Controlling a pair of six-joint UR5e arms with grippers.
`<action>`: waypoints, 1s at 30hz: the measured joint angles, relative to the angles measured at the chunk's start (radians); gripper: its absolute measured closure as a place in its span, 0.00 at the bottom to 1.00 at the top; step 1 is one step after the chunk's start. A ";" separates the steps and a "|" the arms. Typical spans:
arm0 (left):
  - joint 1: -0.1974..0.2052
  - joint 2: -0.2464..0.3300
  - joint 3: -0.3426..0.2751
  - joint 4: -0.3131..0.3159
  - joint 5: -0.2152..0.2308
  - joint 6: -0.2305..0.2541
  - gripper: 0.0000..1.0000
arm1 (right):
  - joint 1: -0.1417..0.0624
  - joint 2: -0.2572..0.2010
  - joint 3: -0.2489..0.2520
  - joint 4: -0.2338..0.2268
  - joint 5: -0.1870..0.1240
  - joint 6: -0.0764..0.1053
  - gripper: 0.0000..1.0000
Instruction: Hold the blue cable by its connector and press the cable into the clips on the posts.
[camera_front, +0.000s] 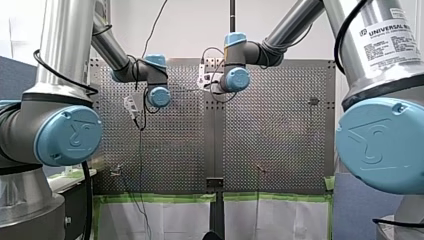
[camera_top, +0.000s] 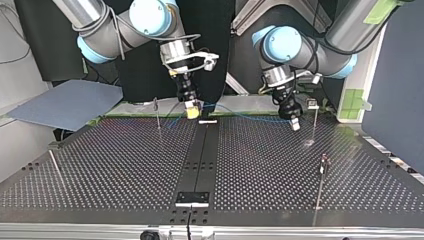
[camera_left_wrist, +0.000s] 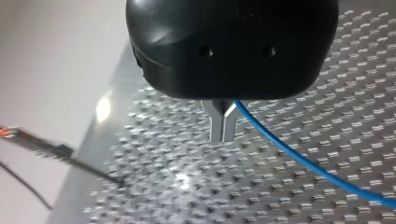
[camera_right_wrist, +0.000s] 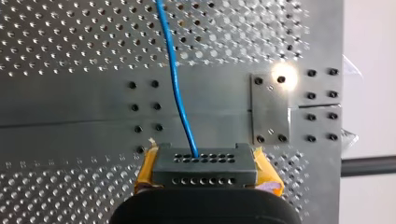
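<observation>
**Front view.** My left arm (camera_front: 125, 65) and my right arm (camera_front: 280, 42) both reach to the far part of the perforated table (camera_front: 280, 135). Count: two arms. Fingers, cable and posts are too small here to read or count.

**Top view.** The right gripper (camera_top: 192, 111), with yellow pads, and the left gripper (camera_top: 295, 123) hang low over the table's far edge, well apart. The cable (camera_top: 245, 118) is strung between them. The step in hand seems to be bringing this stretch to a clip. It is best kept lightly taut and lined up over the clip's mouth before pressing straight down, since slack or a skewed approach would likely miss the clip or bend the thin post.

Count:
- one blue cable
- a post (camera_top: 157, 114) near the right gripper
- a post (camera_top: 314, 122) just beside the left gripper, with a clip (camera_top: 312, 104) at its top
- a post (camera_top: 321, 175) nearer the camera
- a thin leaning rod (camera_top: 55, 167) at the view's left, probably a fourth post

Other clips are too small to tell.

**Left wrist view.** The tips of the metal fingers (camera_left_wrist: 216, 128) are together. The cable leaves the fork near their roots, so it looks caged rather than pinched. That suits a guiding grip, which should work close to the post. Count: one post off to the side.

**Right wrist view.** The yellow pads (camera_right_wrist: 145, 170) are clamped on the black connector (camera_right_wrist: 205, 163). The cable leaves the connector's face and runs ahead over the table, past a bolted plate (camera_right_wrist: 271, 109). This grip should stay firm and not twist. Count: one connector, one plate.
</observation>
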 joint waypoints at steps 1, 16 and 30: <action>0.010 0.010 0.010 -0.010 0.010 -0.002 1.00 | 0.002 0.008 -0.006 -0.001 -0.003 -0.003 1.00; 0.138 0.138 0.091 -0.137 0.138 -0.029 1.00 | 0.031 0.052 -0.127 0.072 -0.061 -0.014 1.00; 0.264 0.264 0.091 -0.263 0.196 -0.006 1.00 | 0.046 0.052 -0.241 0.124 -0.063 -0.013 1.00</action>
